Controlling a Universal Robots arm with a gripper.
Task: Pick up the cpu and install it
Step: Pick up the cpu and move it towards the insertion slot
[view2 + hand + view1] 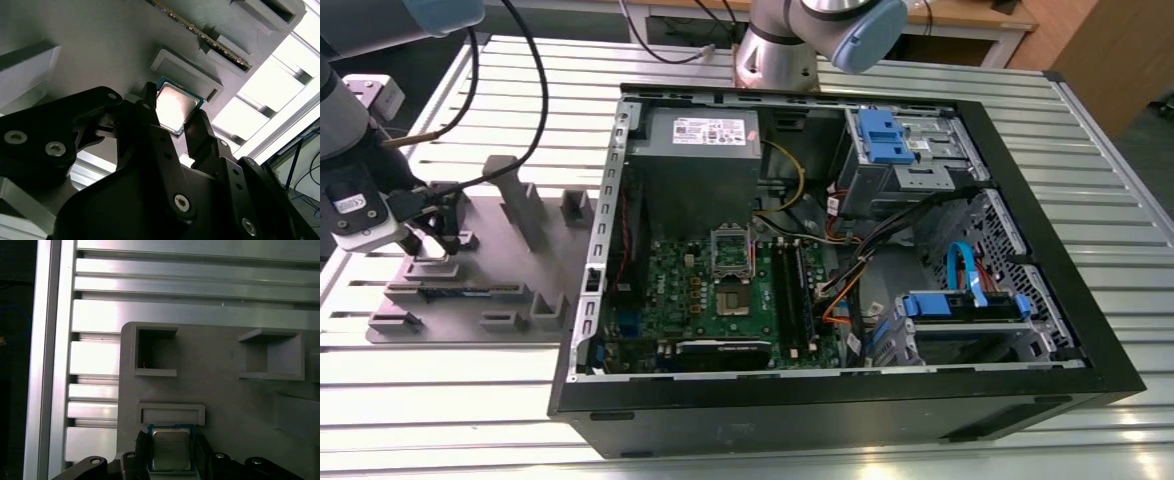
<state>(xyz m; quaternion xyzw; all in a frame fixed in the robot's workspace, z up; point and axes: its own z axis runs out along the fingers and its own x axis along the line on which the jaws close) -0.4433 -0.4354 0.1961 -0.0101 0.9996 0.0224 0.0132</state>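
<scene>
**One cpu (171, 449), gripped by two edges**

We see the cpu (174, 107) in both wrist views: a flat square w/ a pale metal lid and a thin green rim, lid facing the cameras. The hand (171, 460) is closed on it, w/ one dark finger (142, 455) against each of two opposite edges and the lid uncovered. We can't tell whether the chip rests on the surface under it or hangs a hair above.

Handling, as we judge it: the cpu is light, thin and stiff, so it needs little squeeze. The lid is prob. slick, and the underside w/ its contacts is likely the fragile part, so neither face is a good place to press. An edge grip like this one looks right. It should be centred along the sides so the chip can't pivot, and level so no corner dips.

Moving outward, the cpu is over a grey fixture plate (220, 390), just beside a low raised rectangular frame (171, 413). Open-sided pockets (155, 352) stand farther off on the same plate.

In the exterior view the hand (438, 240) sits low over that fixture plate (520, 290) at the exterior view's left. The plate lies on a slatted metal counter (1067, 130). Just beside the plate, toward the exterior view's right, lies an open pc case (1067, 330) w/ its motherboard (720, 330) exposed. The socket (731, 298) is a dark square mid-board, well apart from the hand.
</scene>
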